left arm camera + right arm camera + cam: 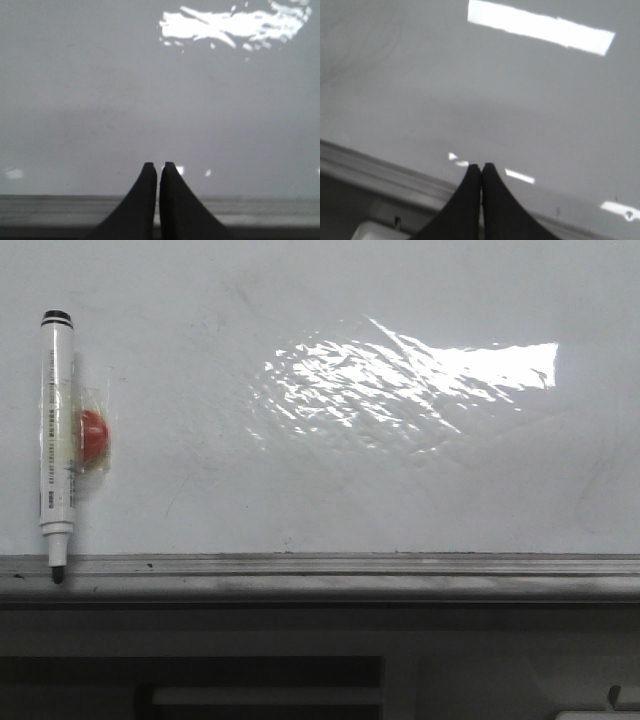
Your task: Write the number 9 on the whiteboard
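the whiteboard (330,480) fills most of the front view, glossy and white, with a bright wrinkled glare in the upper middle and only faint grey smudges on it. no black stroke of a number shows on the board in any view. along its lower edge runs a grey metal rail (350,567).

at the left side of the front view a white marker (54,440) is fixed upright on the board, black cap end up and black tip down, the tip reaching the rail. just beside the marker body, touching it, sits a small red round magnet (92,435) under clear tape.

in the left wrist view the left gripper (158,167) has its two black fingers pressed together, holding nothing, above the rail. in the right wrist view the right gripper (481,167) is also pressed together and empty, over the board's lower edge.
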Tool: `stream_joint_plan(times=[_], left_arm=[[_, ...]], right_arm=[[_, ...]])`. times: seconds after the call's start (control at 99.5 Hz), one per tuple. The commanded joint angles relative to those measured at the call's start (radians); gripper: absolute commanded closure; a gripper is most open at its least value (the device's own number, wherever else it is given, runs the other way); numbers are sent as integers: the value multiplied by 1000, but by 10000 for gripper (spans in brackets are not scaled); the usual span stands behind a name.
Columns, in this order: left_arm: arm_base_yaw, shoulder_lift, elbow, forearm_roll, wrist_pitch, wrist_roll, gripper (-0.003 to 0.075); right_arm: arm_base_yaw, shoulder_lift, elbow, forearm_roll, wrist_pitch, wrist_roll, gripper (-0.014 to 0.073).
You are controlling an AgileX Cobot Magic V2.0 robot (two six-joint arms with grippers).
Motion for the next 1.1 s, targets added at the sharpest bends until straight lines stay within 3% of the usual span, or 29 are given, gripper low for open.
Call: stream_joint_plan(times=[0.0,0.06,0.221,0.332,0.432,0.563,0.693,0.774,0.864,0.944,1.085], left_arm=[[-7,-29,19,-193,-203,-10,741],[-7,-29,19,-320,-271,-20,741],[-7,-29,15,-627,-341,-39,741],[-9,-29,-22,-630,-280,-27,741],[-9,-7,-113,-502,-155,-25,741],[-9,104,-285,-273,89,-25,741],[-9,267,-443,-213,216,-12,716],[-9,376,-509,-241,257,67,622],[-9,479,-566,-305,320,225,468],[-11,551,-593,-449,383,368,381],[-81,628,-587,-740,402,524,373]], right_arm=[[-5,-16,29,121,-247,24,655],[-5,-16,29,325,-337,29,655],[-5,-16,27,588,-373,29,655],[-5,-16,0,711,-359,29,655],[-5,-9,-84,696,-269,27,655],[-5,51,-249,594,11,-56,655],[-5,167,-395,483,224,-98,617],[-5,235,-455,446,270,-100,503],[-5,308,-510,437,287,-100,308],[-5,363,-546,437,305,-100,158],[-5,419,-565,437,312,-100,121]])
